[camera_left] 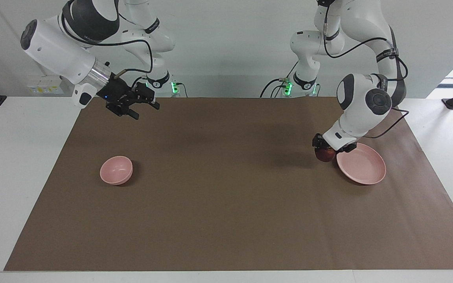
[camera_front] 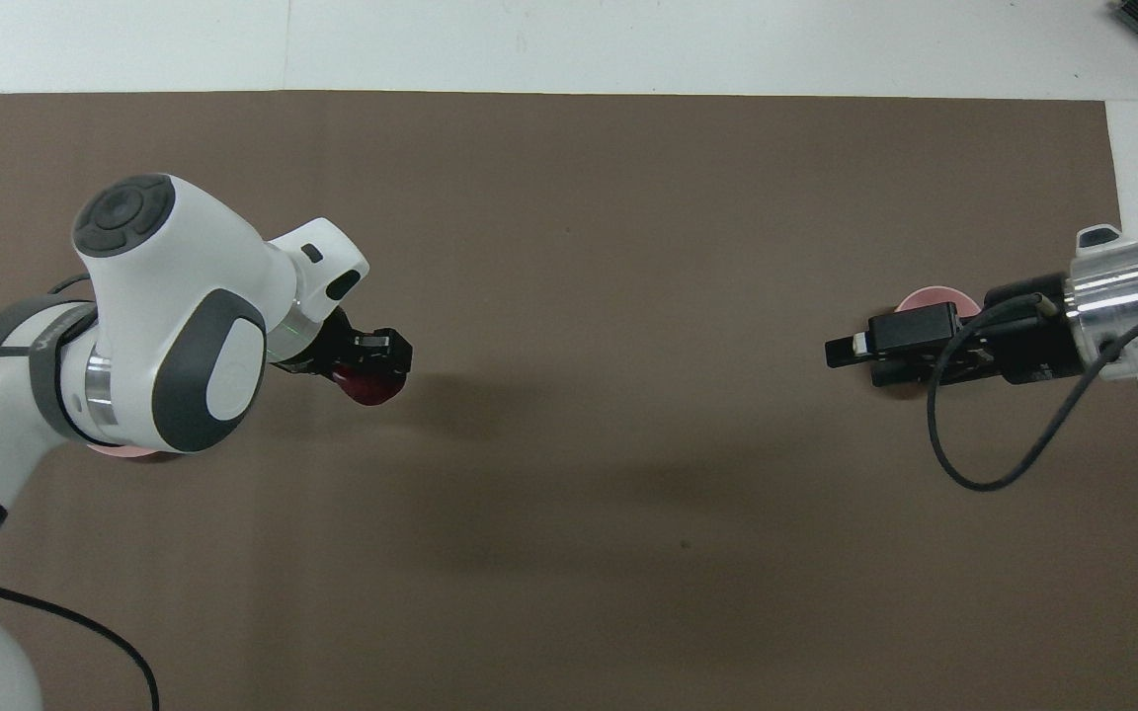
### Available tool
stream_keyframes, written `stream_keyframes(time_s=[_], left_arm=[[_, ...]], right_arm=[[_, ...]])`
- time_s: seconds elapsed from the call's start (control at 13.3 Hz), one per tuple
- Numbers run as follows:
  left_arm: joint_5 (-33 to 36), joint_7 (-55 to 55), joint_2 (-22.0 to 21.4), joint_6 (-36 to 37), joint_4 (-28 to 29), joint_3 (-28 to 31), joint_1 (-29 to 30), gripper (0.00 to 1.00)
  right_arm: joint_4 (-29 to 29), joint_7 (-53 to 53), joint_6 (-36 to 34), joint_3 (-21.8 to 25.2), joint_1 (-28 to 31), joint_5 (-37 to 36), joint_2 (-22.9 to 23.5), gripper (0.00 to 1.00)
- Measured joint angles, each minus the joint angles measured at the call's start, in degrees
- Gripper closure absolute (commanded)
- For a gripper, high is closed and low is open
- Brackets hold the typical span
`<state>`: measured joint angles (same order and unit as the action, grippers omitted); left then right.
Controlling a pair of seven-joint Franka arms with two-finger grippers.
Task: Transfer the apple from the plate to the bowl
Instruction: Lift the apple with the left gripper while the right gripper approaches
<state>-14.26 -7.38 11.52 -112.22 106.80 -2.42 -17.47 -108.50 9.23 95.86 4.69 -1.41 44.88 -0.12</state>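
While its two fingers are closed against the sides of the apple (camera_left: 325,154), the left gripper (camera_left: 326,151) holds the dark red fruit up in the air, over the brown mat (camera_left: 226,220) just beside the rim of the plate (camera_left: 362,167), on the side of the plate toward the right arm's end of the table. From overhead the apple (camera_front: 367,382) shows below the black fingers, clear of the plate, which is almost wholly hidden under the left arm there. That flat pink plate lies bare on the mat at the left arm's end of the table. At the right arm's end sits the bowl (camera_left: 116,169), small, deep and pink, upright and with nothing in it. Well above the mat waits the right gripper (camera_left: 144,109), its fingers spread apart and holding nothing; from overhead it covers most of the bowl (camera_front: 930,297).
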Motion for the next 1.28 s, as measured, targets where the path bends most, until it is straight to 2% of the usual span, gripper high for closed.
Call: stream_keyframes(time_s=[0.23,0.38,0.6,0.83,0.98,1.28], left_arm=[[-4.20,-4.53,0.03,-0.73,-0.90,-0.05,-4.41,1.00],[-9.02,-7.37,0.30,-0.76,-1.94,-0.02,-5.60,1.00],[-14.40,-15.15,2.12,-0.80,-6.47,-0.20,-8.55,1.00],[-26.71,-20.95,4.41,-0.75,-10.85,-0.80,-9.91,1.00],[-33.34,-25.53,4.96,-0.64,-11.61,-1.63,-10.01,1.00],[-50.85,-45.10,5.14,-0.63,-11.74,-1.84,-9.95,1.00]], right_arm=[[-2.35,2.62,0.05,-0.03,-0.01,5.88,0.27,0.00],[-3.44,3.61,0.05,-0.13,-0.28,6.97,0.28,0.00],[-4.10,3.66,0.03,-0.20,-0.47,9.64,0.27,0.00],[-4.42,3.87,-1.20,-0.16,-0.41,13.35,0.27,0.00],[-4.46,5.60,-2.82,-0.13,-0.22,14.62,0.27,0.00],[-4.46,11.51,-6.88,0.01,1.96,14.86,0.27,0.00]])
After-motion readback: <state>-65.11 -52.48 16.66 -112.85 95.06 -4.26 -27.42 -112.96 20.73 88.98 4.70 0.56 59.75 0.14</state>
